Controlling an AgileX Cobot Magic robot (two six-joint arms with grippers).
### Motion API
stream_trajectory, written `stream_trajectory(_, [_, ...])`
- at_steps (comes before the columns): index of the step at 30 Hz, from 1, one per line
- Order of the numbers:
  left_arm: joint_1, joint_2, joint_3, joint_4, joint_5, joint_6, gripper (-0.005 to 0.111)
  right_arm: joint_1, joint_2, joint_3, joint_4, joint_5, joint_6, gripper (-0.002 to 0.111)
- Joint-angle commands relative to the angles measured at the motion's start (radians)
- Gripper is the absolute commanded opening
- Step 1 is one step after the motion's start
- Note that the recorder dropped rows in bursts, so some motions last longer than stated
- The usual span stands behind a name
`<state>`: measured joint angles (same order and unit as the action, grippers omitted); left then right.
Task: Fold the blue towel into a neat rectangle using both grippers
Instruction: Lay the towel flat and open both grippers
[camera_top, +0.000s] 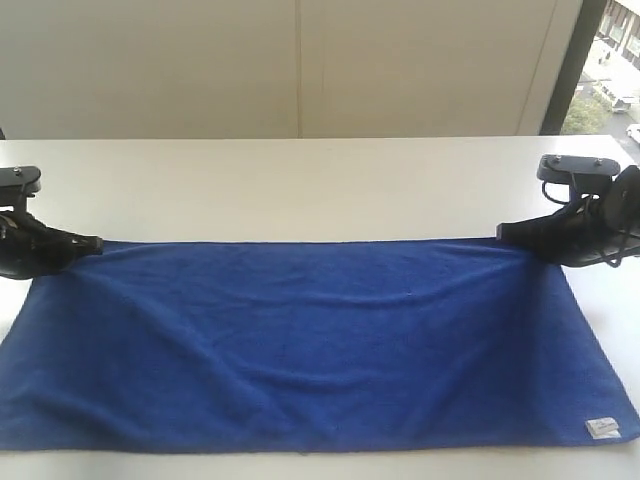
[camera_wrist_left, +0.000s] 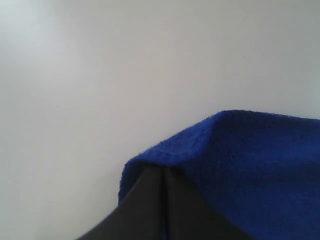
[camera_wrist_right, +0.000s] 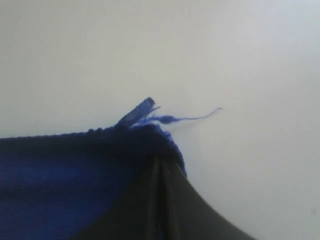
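Note:
The blue towel (camera_top: 310, 340) lies spread wide across the white table (camera_top: 300, 185), its small white tag (camera_top: 604, 429) at the near right corner. My left gripper (camera_top: 93, 244) is shut on the towel's far left corner. My right gripper (camera_top: 505, 233) is shut on the far right corner. The far edge runs taut between them. In the left wrist view the black jaws meet under the pinched blue towel (camera_wrist_left: 240, 155), with the left gripper (camera_wrist_left: 161, 172) closed. In the right wrist view the right gripper (camera_wrist_right: 160, 161) pinches a frayed corner of the towel (camera_wrist_right: 75, 170) with loose threads.
A pale wall (camera_top: 300, 60) stands behind the table. A window strip (camera_top: 610, 60) shows at the far right. The towel's near edge reaches almost to the table's front edge.

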<state>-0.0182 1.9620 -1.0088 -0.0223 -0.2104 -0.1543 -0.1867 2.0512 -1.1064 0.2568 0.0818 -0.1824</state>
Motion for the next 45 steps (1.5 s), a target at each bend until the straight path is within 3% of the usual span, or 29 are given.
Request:
stream_trajectory(1, [0.007,0.003,0.018,-0.008,0.112,-0.008,0.0,-0.011,0.013,0.009,-0.005,0.05,0.004,0.0])
stream_trajectory(17, [0.007,-0.194,0.018,-0.008,0.179,0.0,0.0,-0.011,-0.223,0.009,-0.005,0.178,-0.067,0.0])
stream_trajectory(26, [0.005,-0.201,0.018,-0.008,0.528,0.019,0.0,-0.011,-0.25,0.013,0.006,0.395,-0.067,0.0])
stream_trajectory(31, [0.005,-0.254,0.025,-0.008,0.628,0.06,0.0,-0.011,-0.293,0.042,0.008,0.514,-0.067,0.0])
stream_trajectory(39, [0.005,-0.392,0.182,-0.051,0.627,0.06,0.0,-0.011,-0.421,0.212,0.045,0.499,-0.04,0.0])
stream_trajectory(45, [-0.02,-0.426,0.288,-0.176,0.592,0.131,0.0,-0.005,-0.478,0.335,0.11,0.457,-0.04,0.0])
